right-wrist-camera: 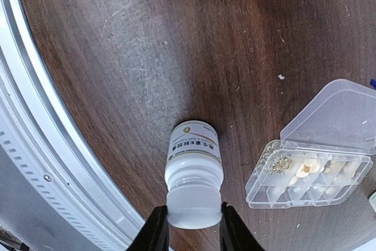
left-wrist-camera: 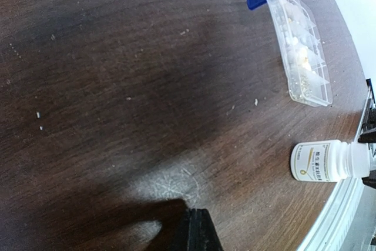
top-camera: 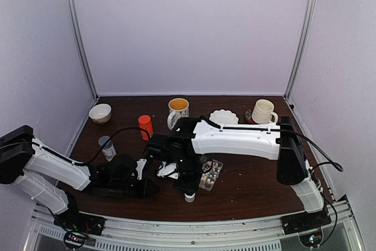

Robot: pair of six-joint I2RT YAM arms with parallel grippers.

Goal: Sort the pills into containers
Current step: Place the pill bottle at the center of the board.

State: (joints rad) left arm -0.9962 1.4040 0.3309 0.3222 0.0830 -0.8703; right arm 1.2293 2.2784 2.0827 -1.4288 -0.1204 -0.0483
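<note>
On the counter (right-wrist-camera: 117, 57) near its front edge, the right hand (right-wrist-camera: 194, 227) is clamped on the neck end of a small white bottle (right-wrist-camera: 194, 157). It looks upright, but tbh I can't tell the angle for sure. The clear organizer box (right-wrist-camera: 332, 113) sits just beside it, lid flipped open, with pills (right-wrist-camera: 281, 164) in several compartments. The left hand (left-wrist-camera: 197, 230) is pinched together on nothing, low over bare wood.
</note>
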